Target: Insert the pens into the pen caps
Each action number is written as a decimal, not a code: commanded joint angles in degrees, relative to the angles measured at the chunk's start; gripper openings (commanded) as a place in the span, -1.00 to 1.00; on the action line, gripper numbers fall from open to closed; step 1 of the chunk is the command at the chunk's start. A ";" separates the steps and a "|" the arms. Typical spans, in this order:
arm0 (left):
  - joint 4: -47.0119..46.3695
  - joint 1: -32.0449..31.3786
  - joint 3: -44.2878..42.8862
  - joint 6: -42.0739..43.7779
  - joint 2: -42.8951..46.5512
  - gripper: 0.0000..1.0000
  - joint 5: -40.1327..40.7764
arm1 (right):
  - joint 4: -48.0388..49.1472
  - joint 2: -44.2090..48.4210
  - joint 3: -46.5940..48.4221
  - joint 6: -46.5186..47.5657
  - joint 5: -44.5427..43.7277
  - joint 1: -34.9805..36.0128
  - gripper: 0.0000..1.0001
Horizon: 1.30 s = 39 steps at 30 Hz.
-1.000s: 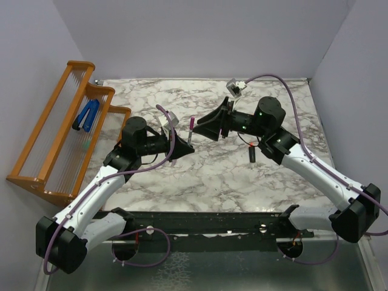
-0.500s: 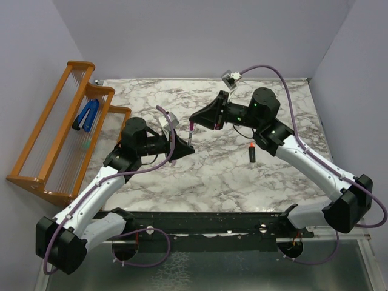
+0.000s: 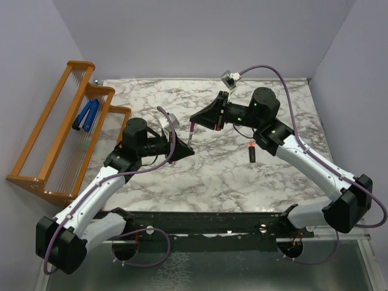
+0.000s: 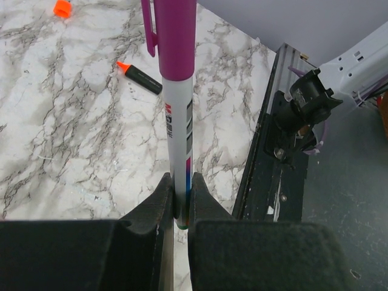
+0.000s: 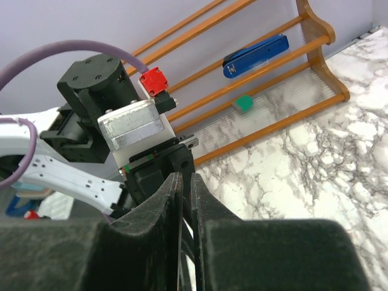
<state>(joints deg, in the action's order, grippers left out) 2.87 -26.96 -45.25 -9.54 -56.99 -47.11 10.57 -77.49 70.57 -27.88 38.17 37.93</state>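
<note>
When viewed from above, shows the left hand point(image 3: 187, 150) at centre frame pinching the white-grey pen point(image 3: 190, 138) upright by its lower end, presumably to present the top end to the other arm. Places the magenta-purple cap point(image 3: 191, 126) on that top end, with the right hand point(image 3: 194, 119) meeting it from the upper right. Shows the black marker point(image 3: 251, 153) lying uncapped on the surface point(image 3: 230, 182) right of centre, and a blue clip-shaped object point(image 3: 86, 115) stored in the orange rack point(image 3: 103, 90) at far left.

From the left wrist, confirms fingers point(image 4: 151, 212) clamped on the lower barrel, with the cap sleeved over the upper end; cannot tell how fully seated. Puts the marker at upper left, orange-red tip bare, and the orange cap point(image 4: 62, 8) in the top-left corner, apart from it.

From the right wrist, shows fingers point(image 5: 160, 206) pressed almost together with only a slit between; cannot tell whether pinching the cap, with no cap visible there. Sets the rack at upper right, holding the blue object and a small green piece point(image 5: 244, 103).
</note>
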 commanded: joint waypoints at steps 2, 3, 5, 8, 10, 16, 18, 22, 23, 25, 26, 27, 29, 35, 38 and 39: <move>-1.74 0.07 -1.51 1.10 -0.05 -1.00 -0.03 | -3.95 1.07 -0.74 1.92 0.65 0.30 -0.43; -1.74 0.07 -1.46 1.10 0.02 -1.00 0.05 | -4.03 1.31 -0.70 2.09 -0.01 0.30 -0.34; -1.72 0.07 -1.42 1.02 0.10 -1.00 0.09 | -4.25 1.46 -0.65 2.42 -1.17 0.38 -0.17; -1.48 0.07 -1.35 1.02 0.25 -1.00 0.17 | -4.70 1.11 -0.52 2.73 -1.52 0.30 -0.10; -1.47 0.07 -1.33 1.02 0.29 -1.00 0.17 | -4.62 0.74 -0.68 2.74 -1.37 0.31 -0.09; -1.47 0.07 -1.33 1.02 0.10 -1.00 0.18 | -4.01 -0.21 -0.51 2.13 -0.32 0.30 -0.19; -1.48 0.07 -1.40 1.04 0.05 -1.00 0.14 | -4.38 -0.74 -0.03 2.25 0.28 0.33 -0.24; -1.43 0.07 -1.59 1.17 0.11 -1.00 0.23 | -5.29 -1.59 0.51 2.60 1.12 0.30 -0.93; -1.32 0.07 -1.67 1.25 0.10 -1.00 0.22 | -5.60 -1.68 0.49 2.72 1.19 0.32 -0.98; -1.28 0.07 -1.96 1.51 0.06 -1.00 0.62 | -6.39 -1.67 0.01 3.10 0.89 0.37 -0.98; -1.48 0.07 -2.30 1.60 0.00 -1.00 0.98 | -7.13 -1.50 -0.36 3.50 0.22 0.32 -0.99; -1.79 0.11 -2.93 1.74 -0.23 -1.00 1.36 | -8.08 -1.32 -0.98 3.91 -0.44 0.38 -0.99; -2.53 0.07 -5.48 1.95 -1.77 -1.00 2.49 | -9.48 -1.01 -3.14 4.50 -0.92 0.39 -0.99; -14.85 0.15 -13.10 -1.34 -6.53 -1.00 5.49 | -15.84 -1.17 -7.10 7.61 0.50 2.31 -0.99; -24.90 0.29 -12.02 -4.21 -6.24 -1.00 8.98 | -17.47 -0.71 -7.82 8.50 0.91 2.78 -0.99; -27.71 0.39 -11.66 -4.87 -6.02 -1.00 10.21 | -17.71 -0.65 -8.10 8.58 0.98 2.89 -0.99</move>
<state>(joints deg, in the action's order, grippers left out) 3.66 -27.16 -51.44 -10.31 -65.10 -44.80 9.04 -76.51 67.44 -20.95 32.34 37.32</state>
